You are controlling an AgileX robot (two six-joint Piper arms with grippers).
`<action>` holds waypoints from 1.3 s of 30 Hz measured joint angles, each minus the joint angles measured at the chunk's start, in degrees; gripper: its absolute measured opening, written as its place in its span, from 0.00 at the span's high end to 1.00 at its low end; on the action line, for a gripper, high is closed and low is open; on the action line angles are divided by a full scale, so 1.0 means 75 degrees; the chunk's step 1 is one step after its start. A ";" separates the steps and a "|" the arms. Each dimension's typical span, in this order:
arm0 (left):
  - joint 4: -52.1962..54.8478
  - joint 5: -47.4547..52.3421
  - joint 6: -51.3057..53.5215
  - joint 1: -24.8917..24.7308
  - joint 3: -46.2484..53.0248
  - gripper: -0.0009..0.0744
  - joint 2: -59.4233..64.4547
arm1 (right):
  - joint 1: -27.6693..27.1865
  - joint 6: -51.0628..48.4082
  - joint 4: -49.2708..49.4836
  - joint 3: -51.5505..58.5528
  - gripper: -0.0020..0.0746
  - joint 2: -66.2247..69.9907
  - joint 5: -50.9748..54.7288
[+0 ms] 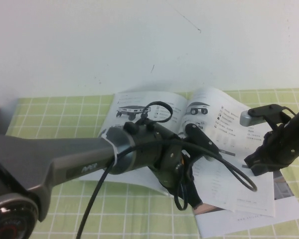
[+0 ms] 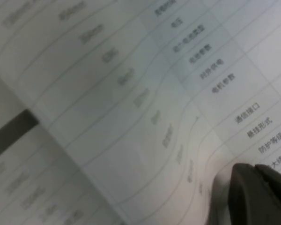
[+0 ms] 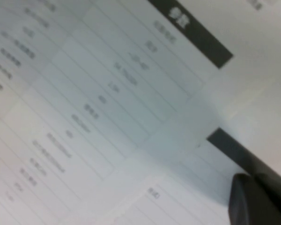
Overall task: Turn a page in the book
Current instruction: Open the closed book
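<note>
The high camera looks down from the robot's side across the tabletop (image 1: 50, 119). Both wrist cameras hover very close over the thin white printed paper booklet (image 1: 224, 149), which all three views share.

One book (image 1: 199, 149), two arms (image 1: 65, 164)

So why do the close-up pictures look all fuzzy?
Left wrist view: the camera is too close to the book, so the near print smears; the left gripper is a dark blur. Right wrist view: the table lines are soft, and the right gripper is blurred too. High view: sharper, evenly lit, soft shadows under the arms.
</note>
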 joint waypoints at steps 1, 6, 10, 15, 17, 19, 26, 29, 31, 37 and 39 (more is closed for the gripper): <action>0.0015 0.0039 -0.0029 0.0085 0.0018 0.99 -0.0036 | 0.0000 0.0000 0.0000 0.0000 0.98 0.0000 0.0000; 0.0074 0.0164 -0.0135 0.0436 0.0066 0.99 -0.0174 | 0.0000 0.0000 0.0000 0.0000 0.98 0.0000 0.0016; 0.0108 0.0226 -0.0252 0.0673 0.0066 0.99 -0.0201 | 0.0000 0.0000 0.0000 0.0000 0.98 0.0000 0.0016; 0.0168 0.0262 -0.0505 0.0954 0.0094 0.99 -0.0220 | 0.0000 0.0000 0.0000 0.0000 0.98 0.0000 0.0016; 0.0198 0.0276 -0.0601 0.1038 0.0106 0.99 -0.0276 | 0.0000 0.0000 0.0000 0.0000 0.98 0.0000 0.0016; 0.0241 0.0279 -0.0691 0.1151 0.0124 0.99 -0.0383 | 0.0000 0.0000 0.0000 0.0000 0.98 0.0000 0.0016; 0.1096 0.0151 -0.1460 0.1654 0.0139 0.99 -0.1362 | 0.0000 0.0000 0.0000 -0.0003 0.98 0.0000 0.0030; 0.1788 0.0151 -0.2095 0.1867 0.0139 0.99 -0.1862 | 0.0000 0.0000 -0.0079 -0.0003 0.98 0.0000 0.0089; 0.2138 0.0170 -0.2408 0.1993 0.0139 0.99 -0.2170 | 0.0000 0.0043 -0.0207 -0.0003 0.98 0.0000 0.0092; 0.2734 0.0680 -0.2798 0.2226 0.0139 0.99 -0.2623 | 0.0000 0.0769 -0.0900 -0.0016 0.98 -0.0051 0.0092; 0.2858 0.0907 -0.2948 0.2226 0.0139 0.99 -0.2697 | -0.0087 0.1047 -0.1269 -0.0016 0.98 -0.0095 0.0092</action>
